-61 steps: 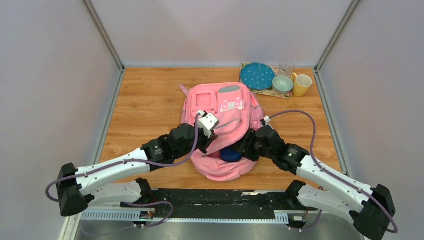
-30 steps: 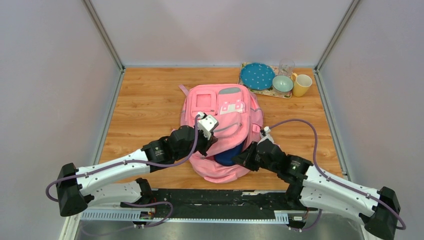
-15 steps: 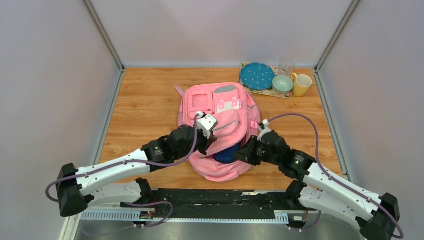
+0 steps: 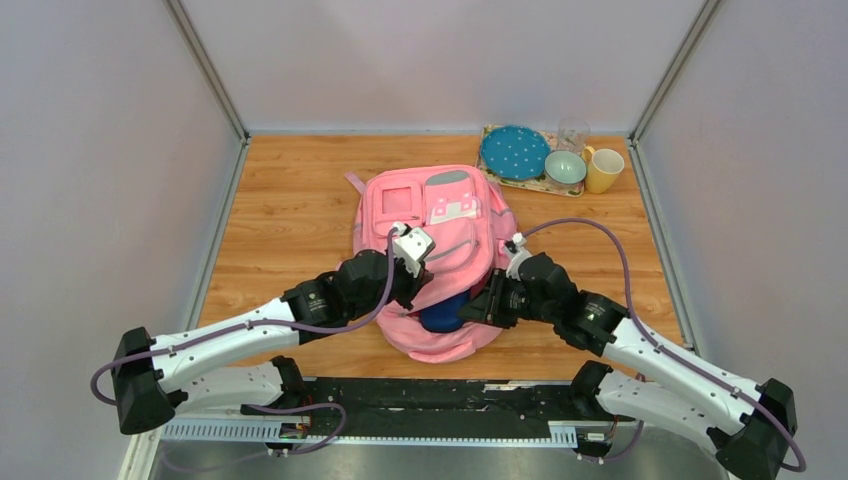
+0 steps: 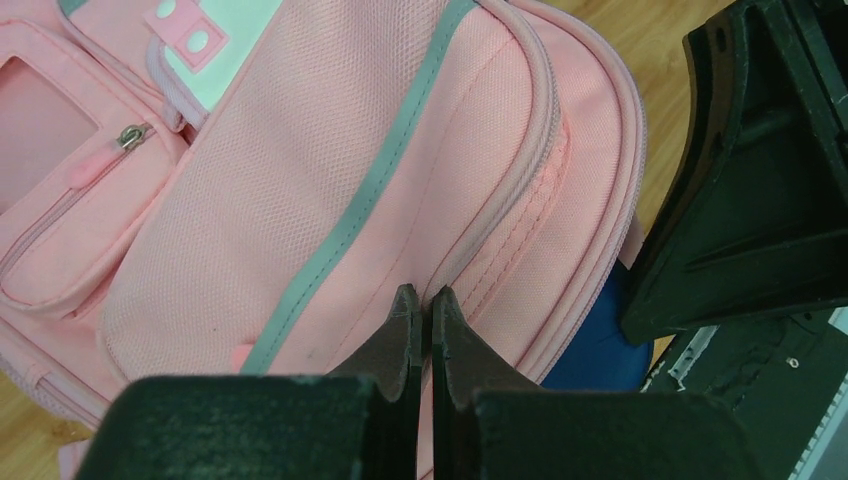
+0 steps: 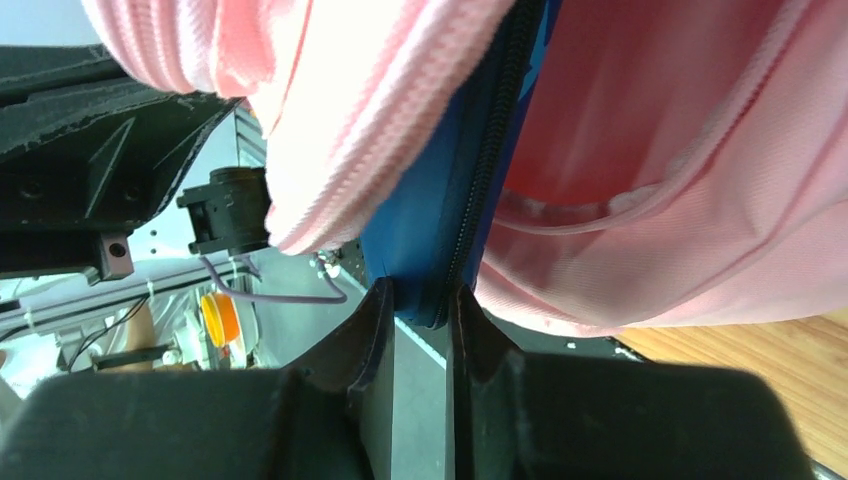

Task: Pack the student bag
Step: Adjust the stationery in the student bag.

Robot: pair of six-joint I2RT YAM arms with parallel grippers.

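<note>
The pink student bag (image 4: 445, 215) lies flat mid-table, its opening toward the arms. My left gripper (image 4: 422, 292) is shut on the fabric at the bag's upper opening edge and holds it raised; in the left wrist view its jaws (image 5: 420, 300) pinch the pink seam (image 5: 500, 230) beside the zip. My right gripper (image 4: 472, 308) is shut on the end of a navy blue zip case (image 4: 440, 316) that sits partly inside the opening. In the right wrist view the case (image 6: 450, 200) is nipped between the fingertips (image 6: 420, 300), with pink bag fabric (image 6: 690, 170) on both sides.
At the back right corner a tray (image 4: 545, 183) carries a blue dotted plate (image 4: 513, 152), a pale green bowl (image 4: 565, 166) and a clear glass (image 4: 573, 133), with a yellow mug beside the tray. Grey walls enclose the wooden table (image 4: 290, 215) on three sides.
My right gripper has closed on the navy case and moved up a little. The bag has shifted slightly left. My left gripper has kept its hold.
</note>
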